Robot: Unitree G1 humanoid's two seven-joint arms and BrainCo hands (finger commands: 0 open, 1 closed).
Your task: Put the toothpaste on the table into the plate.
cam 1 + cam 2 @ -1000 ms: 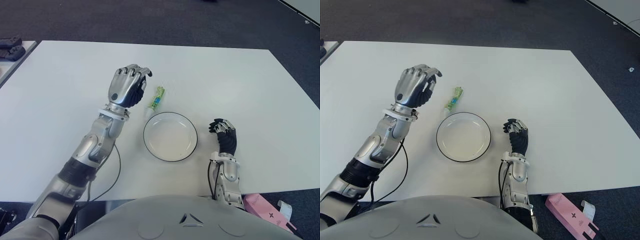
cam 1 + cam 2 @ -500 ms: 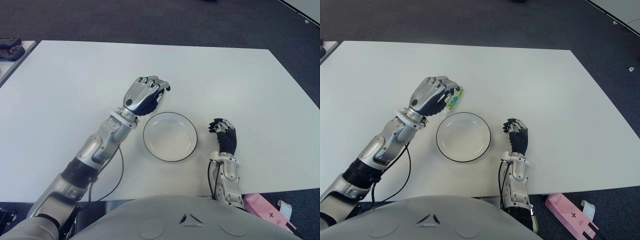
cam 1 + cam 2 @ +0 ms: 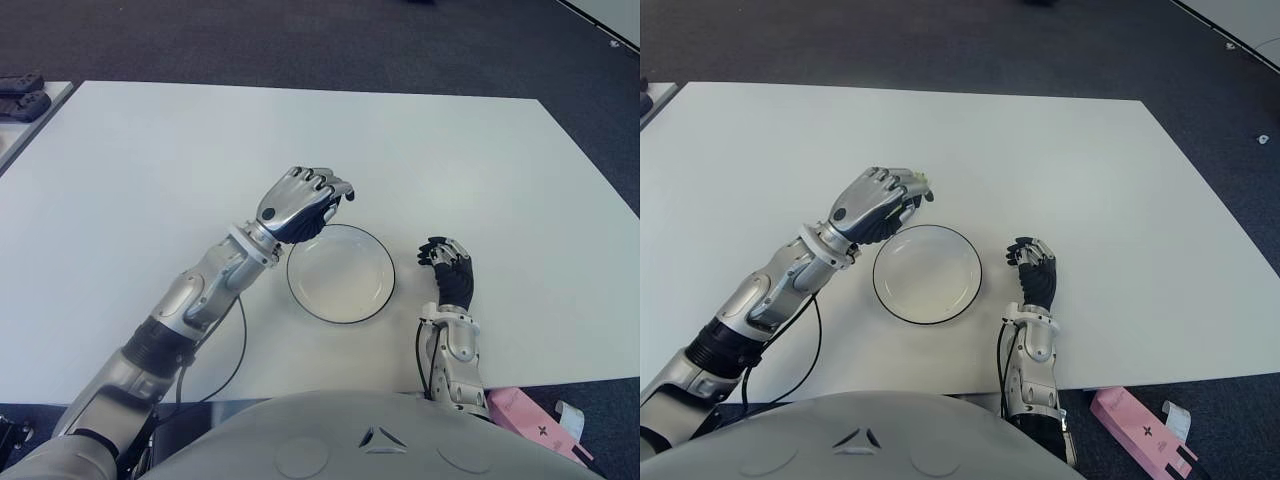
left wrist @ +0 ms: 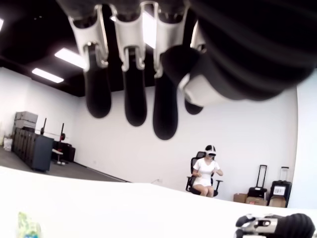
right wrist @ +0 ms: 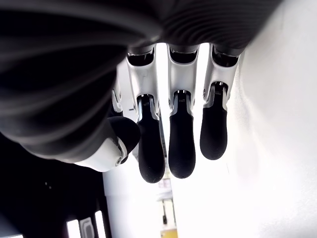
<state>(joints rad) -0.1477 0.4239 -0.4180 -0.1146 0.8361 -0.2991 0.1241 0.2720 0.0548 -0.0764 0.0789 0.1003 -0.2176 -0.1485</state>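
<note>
The left hand [image 3: 303, 198] showed a little left of the frame centre in the left eye view, above the upper left rim of the plate [image 3: 340, 273]. In its wrist view the fingers [image 4: 130, 59] hung loose and held nothing, and the green toothpaste [image 4: 28, 225] lay on the white table [image 3: 150, 170] in the lower left corner of that picture, apart from the hand. In the right eye view only a small green tip showed at the fingertips.

I judged that the step in hand was the reach and the grasp was not yet made. The next move called for lowering the hand onto the tube and closing the fingers around it.

The right hand [image 3: 450, 275] showed to the right of the plate with its fingers relaxed and empty.
</note>
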